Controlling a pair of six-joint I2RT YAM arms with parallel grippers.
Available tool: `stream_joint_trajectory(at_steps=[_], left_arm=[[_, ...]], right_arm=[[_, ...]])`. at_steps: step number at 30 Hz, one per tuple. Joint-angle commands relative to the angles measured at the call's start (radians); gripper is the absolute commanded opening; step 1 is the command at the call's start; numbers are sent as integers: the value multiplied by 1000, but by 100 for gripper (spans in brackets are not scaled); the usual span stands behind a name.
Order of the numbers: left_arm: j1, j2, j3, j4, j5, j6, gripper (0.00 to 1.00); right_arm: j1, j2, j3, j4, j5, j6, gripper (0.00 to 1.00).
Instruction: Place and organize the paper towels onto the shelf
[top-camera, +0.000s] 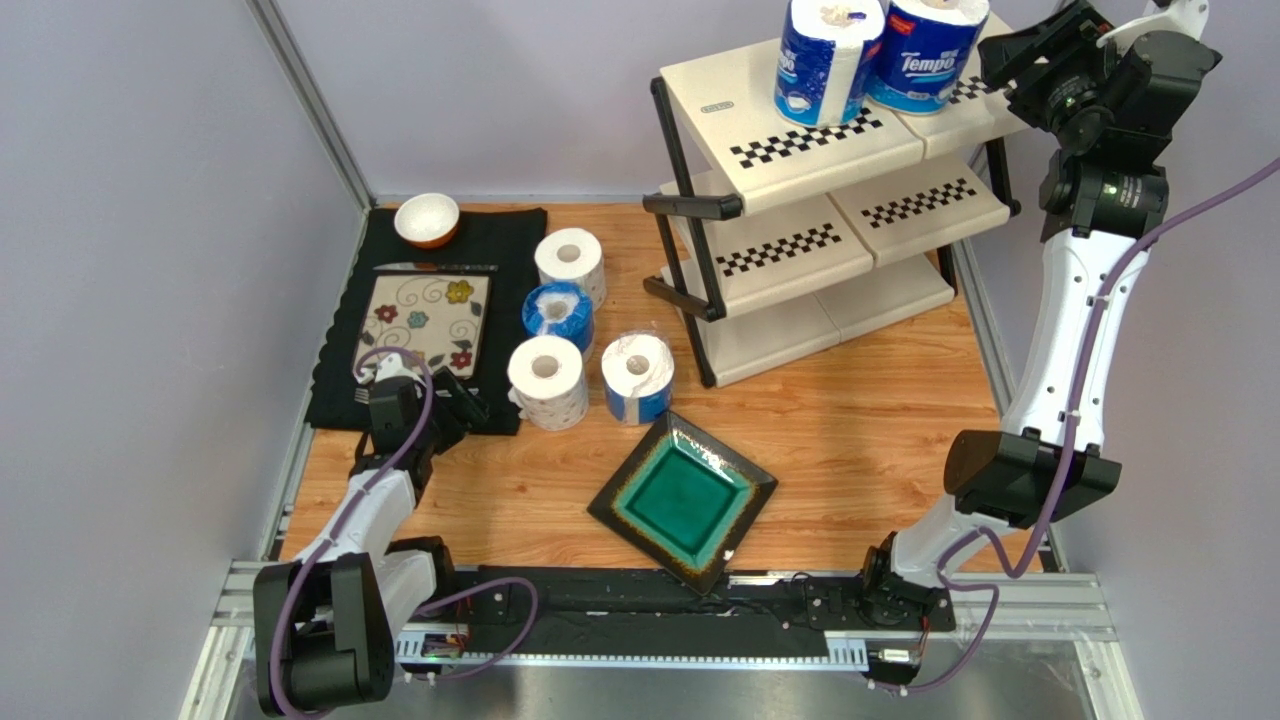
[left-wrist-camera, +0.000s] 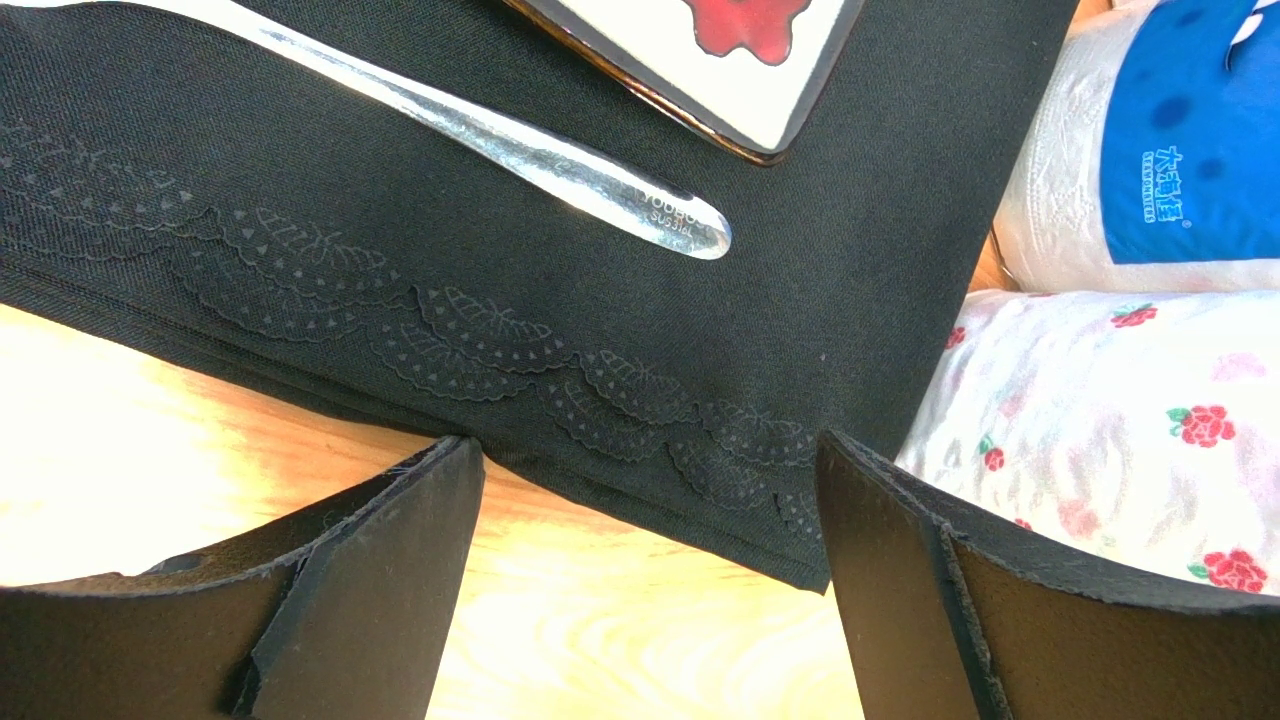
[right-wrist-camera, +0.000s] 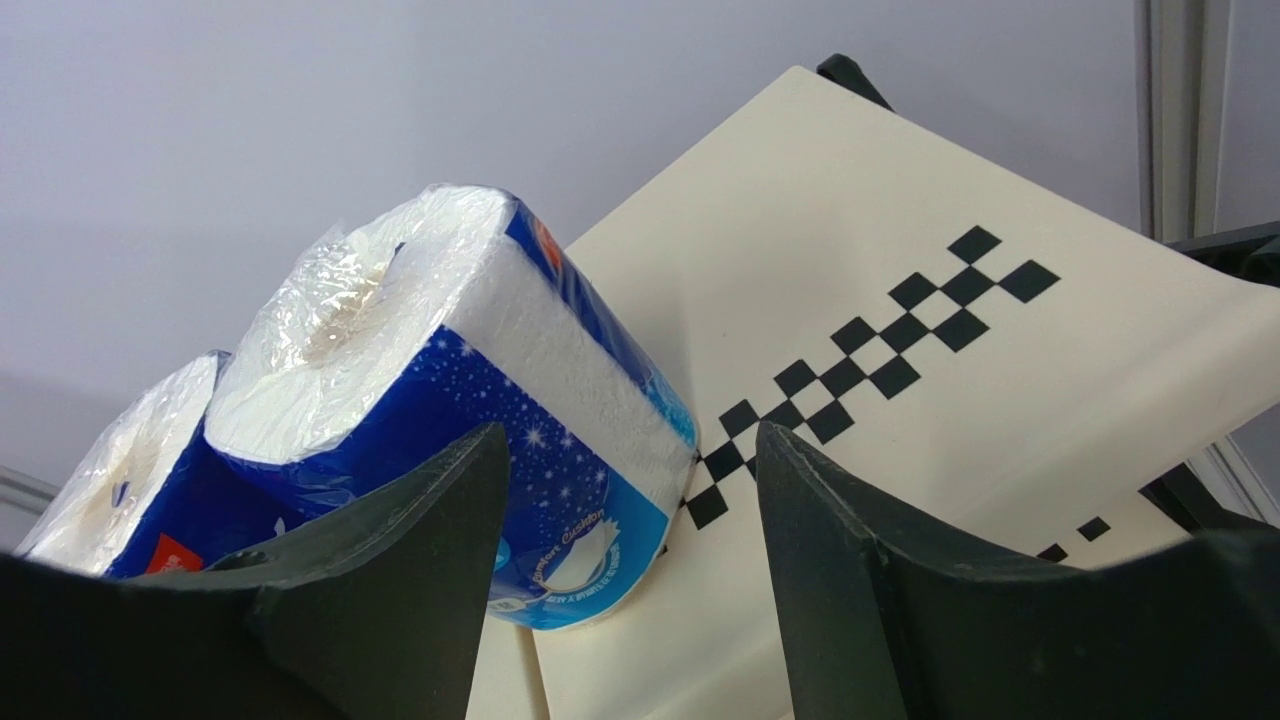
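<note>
Two blue-and-white wrapped paper towels (top-camera: 819, 60) (top-camera: 929, 53) stand side by side on the top tier of the shelf (top-camera: 842, 203). My right gripper (top-camera: 1004, 57) hovers just right of them, open and empty. In the right wrist view the nearer roll (right-wrist-camera: 496, 345) stands upright ahead of the left finger, apart from my right gripper (right-wrist-camera: 628, 435). On the table stand several more rolls: (top-camera: 571, 266), (top-camera: 558, 315), (top-camera: 547, 381), (top-camera: 637, 378). My left gripper (top-camera: 458, 405) is open and low at the placemat's corner, left of the floral-print roll (left-wrist-camera: 1112, 420).
A black placemat (top-camera: 338, 353) carries a floral plate (top-camera: 425, 323) and a metal utensil (left-wrist-camera: 526, 143). A small white bowl (top-camera: 427, 219) sits at its far edge. A green square plate (top-camera: 684, 500) lies near the front centre. Walls close in on the left and back.
</note>
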Motion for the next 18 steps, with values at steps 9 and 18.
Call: stream_joint_trajectory(at_steps=[9,18], left_arm=[[7,12,-24,-51,4,-14,90],[8,15,-24,-53,6,-14,90]], right_arm=[[-1,78,89,28,-126,-4,65],[-1,-10,-41,77,-16,-9,66]])
